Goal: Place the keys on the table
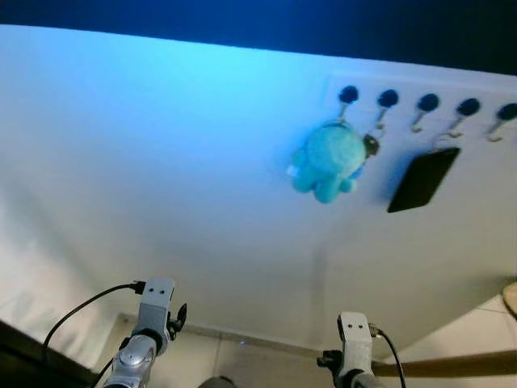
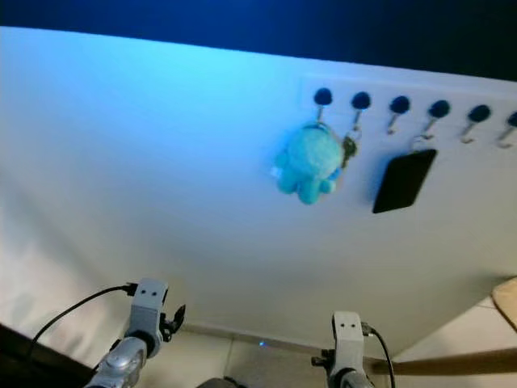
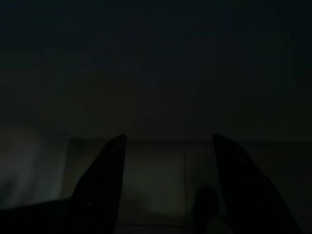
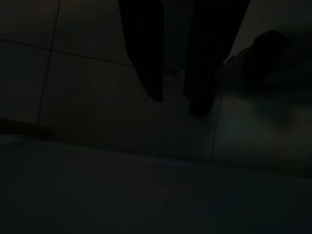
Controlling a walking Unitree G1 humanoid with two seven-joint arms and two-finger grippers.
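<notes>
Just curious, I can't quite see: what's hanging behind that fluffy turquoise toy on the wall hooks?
A small dark key bunch peeks out beside the plush toy, hanging from the hook rack. Whatever else lies behind the toy is covered.

Smooth matt white painted wall. Fuzzy turquoise plush cloth toy keychain, well above both end effectors, hangs from a rack of dark rounded knobs with shiny metal hooks. Flat matt black rectangular tag beside it. Silver brushed-metal arms. Pale, slightly glossy tiled floor and a wooden edge near the right end effector.
</notes>
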